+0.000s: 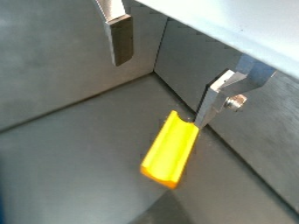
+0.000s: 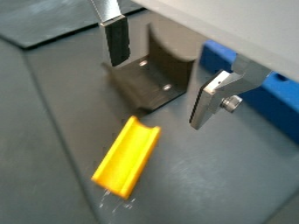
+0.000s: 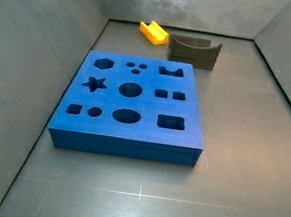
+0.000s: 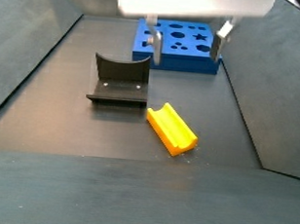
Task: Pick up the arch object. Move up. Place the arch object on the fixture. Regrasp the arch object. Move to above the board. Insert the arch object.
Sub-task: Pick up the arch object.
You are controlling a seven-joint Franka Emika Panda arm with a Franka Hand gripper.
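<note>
Here the small yellow-orange arch object (image 4: 171,127) lies on the dark floor with its channel facing up, just beside the fixture (image 4: 117,82), a small dark U-shaped holder with upright walls, and not touching it. The large blue board (image 3: 129,105) with its shaped cut-outs sits well apart, past the fixture. The gripper (image 2: 159,77) hangs above the floor with its flat silver fingers (image 2: 114,41) spread wide and nothing between them; in both wrist views the arch object (image 1: 170,149) lies below and a little off from the gap, so it is not yet straddled. Judging from this, the task is at its very start: the pick-up has not been made. The wide spread suits the block, which is long and narrow, so closing across its short width would likely give the firmer hold. The fixture standing so near could crowd one finger on the descent.
</note>
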